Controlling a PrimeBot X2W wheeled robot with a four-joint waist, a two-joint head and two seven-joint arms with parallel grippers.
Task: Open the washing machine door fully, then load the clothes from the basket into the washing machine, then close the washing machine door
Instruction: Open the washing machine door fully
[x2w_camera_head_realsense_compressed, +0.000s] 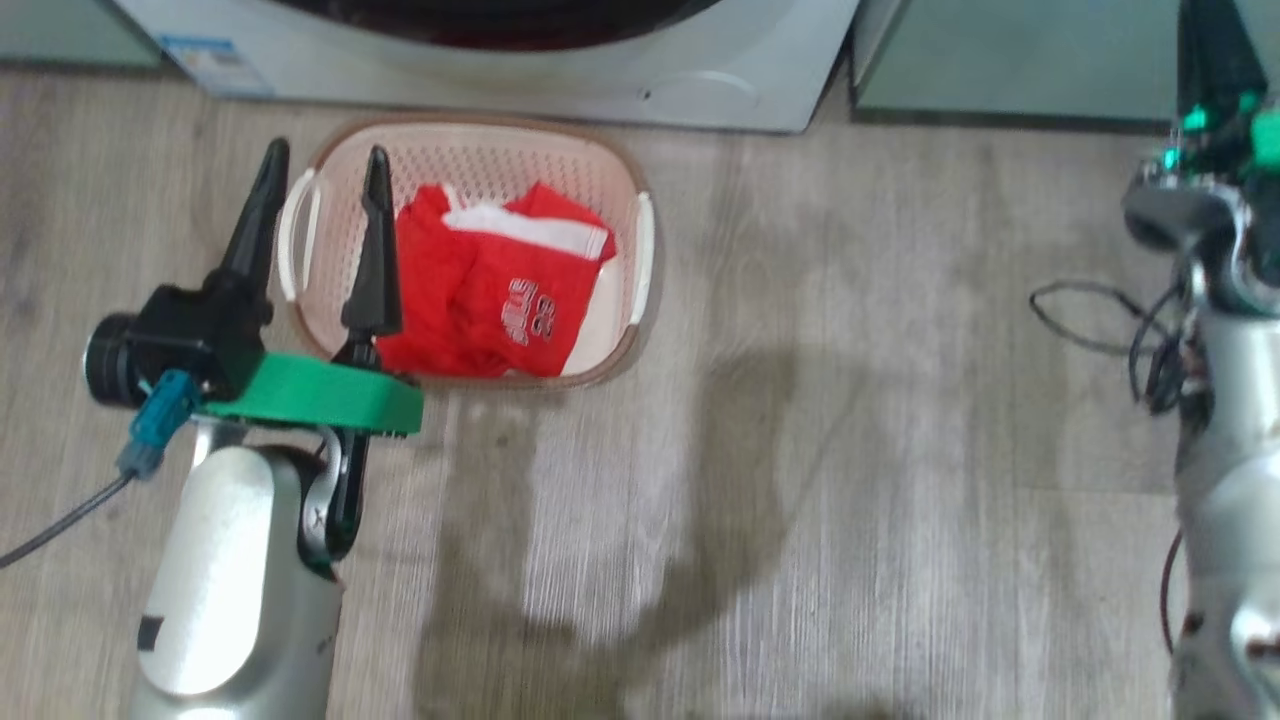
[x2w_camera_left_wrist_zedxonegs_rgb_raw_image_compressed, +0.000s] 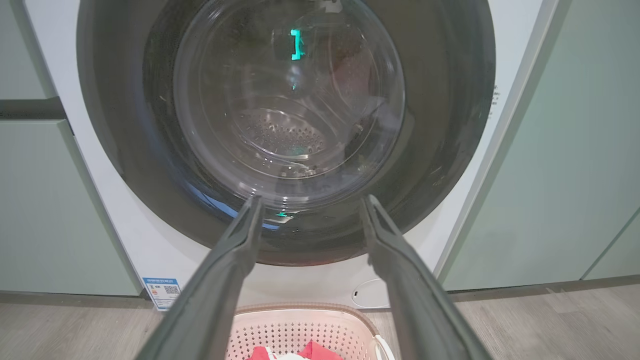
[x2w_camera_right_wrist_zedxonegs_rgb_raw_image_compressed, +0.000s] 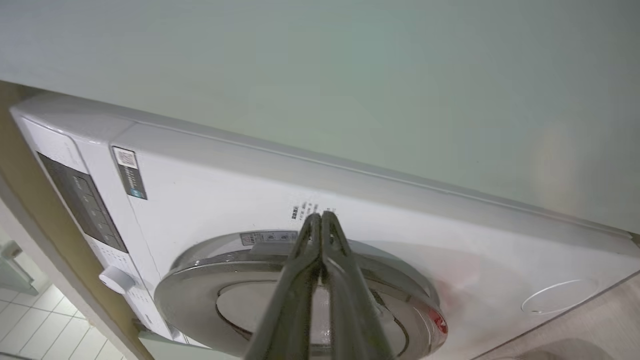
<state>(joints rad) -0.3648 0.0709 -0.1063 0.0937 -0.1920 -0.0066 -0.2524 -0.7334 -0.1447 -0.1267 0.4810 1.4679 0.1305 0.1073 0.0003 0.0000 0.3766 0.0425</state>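
— Left tool: how is it set?
— Its two dark fingers are spread wide, and nothing is held between them. In the head view it is found at 9 o'clock with the fingers pointed toward 12, drawn across the 9 o'clock rim of the basket.
— And the right tool?
— Its fingers are pressed together, with nothing pinched. In the right wrist view the tips are seen over the upper edge of the washing machine door. Contact is perhaps made there, but the angle is too poor for that to be settled.
— Where are the task's things placed?
— The basket is set on the wooden floor, at 11 o'clock in the head view, just in front of the washing machine, which is cut off at 12 o'clock. The clothes, red with white trim and lettering, are heaped inside the basket, toward its 6 o'clock side.
— And the door itself?
— It is seen closed in the left wrist view, the black rim ringing the clear glass, with the steel drum made out through it. Pale green cabinets are seen at 3 and 9 o'clock of the machine.
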